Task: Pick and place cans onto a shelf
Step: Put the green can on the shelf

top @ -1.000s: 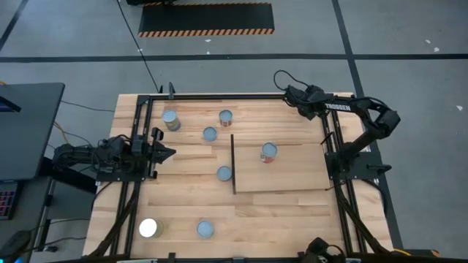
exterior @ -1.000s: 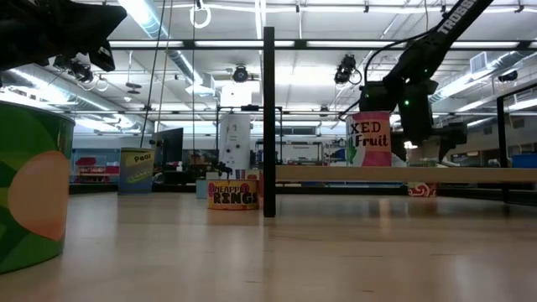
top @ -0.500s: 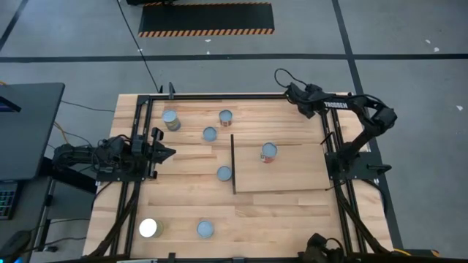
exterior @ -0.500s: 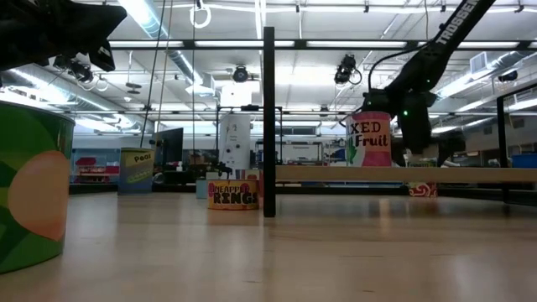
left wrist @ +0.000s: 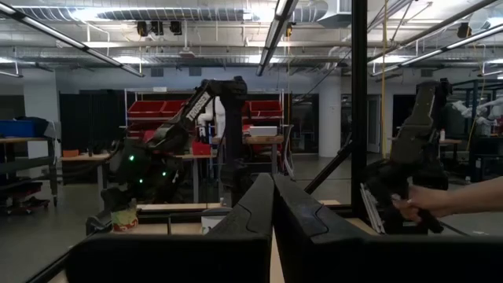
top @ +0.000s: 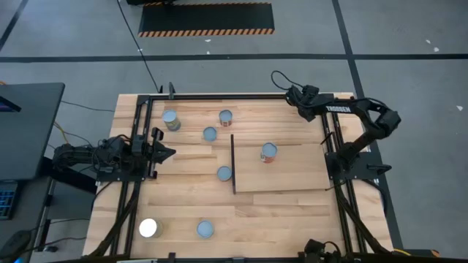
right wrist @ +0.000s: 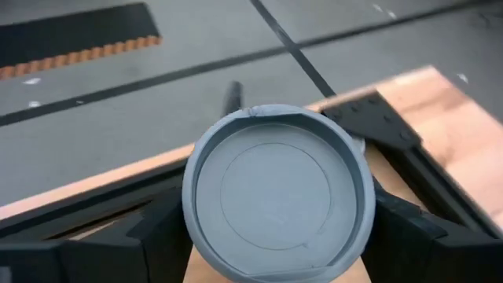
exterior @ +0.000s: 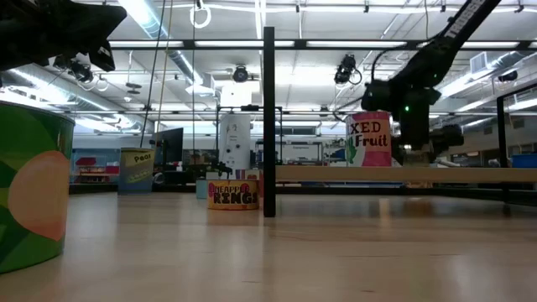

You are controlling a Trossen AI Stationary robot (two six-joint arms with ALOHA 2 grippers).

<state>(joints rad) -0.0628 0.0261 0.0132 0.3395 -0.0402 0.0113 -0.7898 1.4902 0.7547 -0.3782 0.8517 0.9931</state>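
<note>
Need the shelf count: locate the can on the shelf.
High view: the can stands alone on the shelf, near its far edge, right of the dark upright strip.
</note>
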